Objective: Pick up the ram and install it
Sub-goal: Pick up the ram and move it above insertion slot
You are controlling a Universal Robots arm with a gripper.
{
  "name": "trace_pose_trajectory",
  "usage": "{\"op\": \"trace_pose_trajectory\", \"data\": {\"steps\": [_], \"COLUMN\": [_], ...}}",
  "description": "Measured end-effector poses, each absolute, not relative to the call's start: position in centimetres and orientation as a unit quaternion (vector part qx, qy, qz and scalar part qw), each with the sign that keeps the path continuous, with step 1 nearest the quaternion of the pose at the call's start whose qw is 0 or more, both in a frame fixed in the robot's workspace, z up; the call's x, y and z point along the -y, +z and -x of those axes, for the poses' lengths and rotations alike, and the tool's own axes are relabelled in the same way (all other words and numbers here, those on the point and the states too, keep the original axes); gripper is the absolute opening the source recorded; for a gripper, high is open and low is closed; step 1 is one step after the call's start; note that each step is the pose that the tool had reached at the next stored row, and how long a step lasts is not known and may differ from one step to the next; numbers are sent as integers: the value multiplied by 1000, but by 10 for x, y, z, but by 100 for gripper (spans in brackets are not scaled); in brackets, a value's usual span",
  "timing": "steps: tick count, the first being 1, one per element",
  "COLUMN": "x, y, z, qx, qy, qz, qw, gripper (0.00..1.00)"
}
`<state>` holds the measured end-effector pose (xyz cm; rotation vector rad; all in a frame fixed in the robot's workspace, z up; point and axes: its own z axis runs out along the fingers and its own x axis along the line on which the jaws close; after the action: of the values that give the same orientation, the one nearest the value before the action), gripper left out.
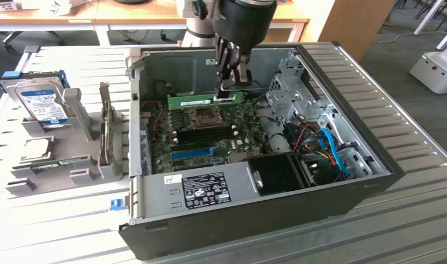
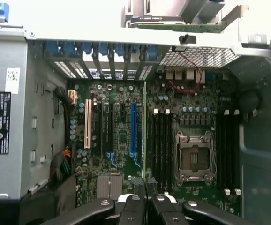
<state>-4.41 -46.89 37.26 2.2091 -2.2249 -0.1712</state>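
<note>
Black glossy arm (image 1: 242,19), pale grey joint behind. Black gripper (image 1: 229,89); linked fingers (image 2: 134,212) with silver pivot pins.

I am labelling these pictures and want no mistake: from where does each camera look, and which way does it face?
Exterior view: off the arm, high up, looking down at a slant into the open computer case on the table; the arm and its pincer, shut on the ram, show.
Wrist view: on the wrist, looking straight down at the motherboard; the pincer shows, the ram edge-on in it.
Shared: pincer, ram, processor socket, blue slot.
</note>
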Motion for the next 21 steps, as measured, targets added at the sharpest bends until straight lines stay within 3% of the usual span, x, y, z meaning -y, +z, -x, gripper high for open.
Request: {"op": "trace_pose_trajectory", "data": {"steps": [12,21], "x": [468,451], "y": [372,371], "z": [36,36], "qx": [709,709], "qy": [-54,-54], "qz": [-703,-703], "qw": [2,2], "gripper": [12,12]}}
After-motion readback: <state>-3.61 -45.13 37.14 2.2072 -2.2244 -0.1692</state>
